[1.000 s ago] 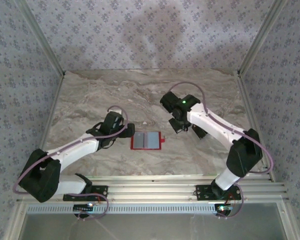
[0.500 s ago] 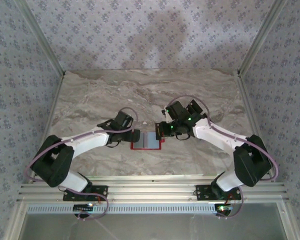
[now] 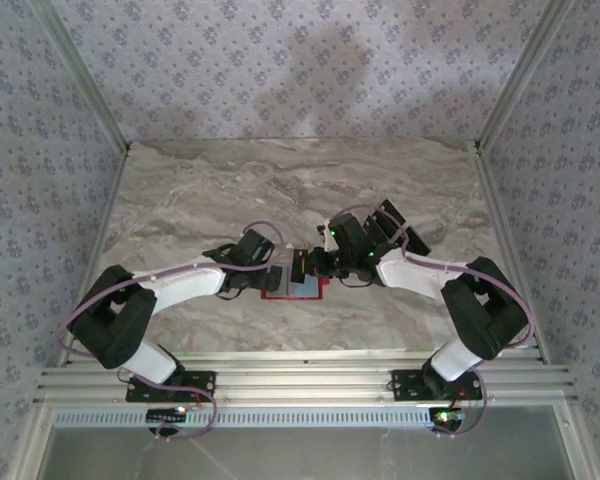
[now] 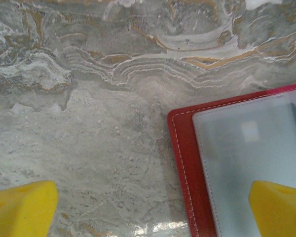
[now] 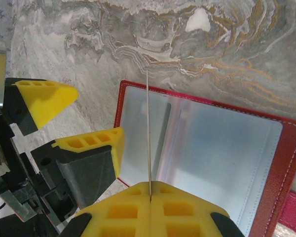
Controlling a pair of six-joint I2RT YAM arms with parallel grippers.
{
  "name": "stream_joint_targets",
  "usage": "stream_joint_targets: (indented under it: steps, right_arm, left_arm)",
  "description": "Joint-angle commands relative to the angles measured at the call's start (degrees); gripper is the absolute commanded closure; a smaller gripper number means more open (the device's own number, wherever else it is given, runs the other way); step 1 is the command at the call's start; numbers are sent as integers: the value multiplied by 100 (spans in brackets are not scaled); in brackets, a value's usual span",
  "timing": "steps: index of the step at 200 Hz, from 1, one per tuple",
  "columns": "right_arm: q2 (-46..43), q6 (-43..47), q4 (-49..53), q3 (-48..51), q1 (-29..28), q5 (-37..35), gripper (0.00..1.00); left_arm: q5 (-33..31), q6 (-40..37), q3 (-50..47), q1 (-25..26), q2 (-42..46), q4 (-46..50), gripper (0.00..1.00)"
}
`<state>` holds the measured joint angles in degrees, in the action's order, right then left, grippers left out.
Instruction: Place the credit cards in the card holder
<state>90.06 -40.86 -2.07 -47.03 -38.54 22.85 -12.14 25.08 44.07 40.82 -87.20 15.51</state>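
Note:
The red card holder (image 3: 308, 290) lies open on the marble table, its grey-silver inside facing up (image 5: 222, 148). My right gripper (image 5: 150, 190) is shut on one of the credit cards (image 5: 148, 133), which is seen edge-on and is held over the holder's right half, near the middle. In the top view the right gripper (image 3: 306, 266) hovers at the holder's right side. My left gripper (image 3: 271, 278) is open at the holder's left edge. In its wrist view the left gripper (image 4: 150, 207) straddles the red stitched border (image 4: 182, 163), one finger over bare table, one over the pocket.
Two more dark credit cards (image 3: 388, 213) (image 3: 416, 243) lie on the table behind the right arm. The left gripper's yellow fingers (image 5: 91, 145) stand close beside the held card. Patterned walls and metal rails enclose the table.
The right arm has swung inward to the holder. The right gripper came from the right with the card to above the holder. The left gripper moved down at the holder's left edge.

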Motion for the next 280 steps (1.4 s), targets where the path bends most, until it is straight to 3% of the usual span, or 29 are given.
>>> stream_joint_targets:
  steps: [1,52,145,280]
  right_arm:
    - [72,-150,-443,122,-17,123,100]
    - [215,-317,-945,441,93,343,100]
    - [535,-719,-1799,701,156,727,100]
    - [750,-941,-2177,906,138,799,100]
  left_arm:
    - [-281,97,-87,73,-91,218,1]
    - [-661,371,-131,102,-131,563,3]
    - [-633,507,-255,119,-105,531,4]
    - [-616,502,-268,123,-127,504,5]
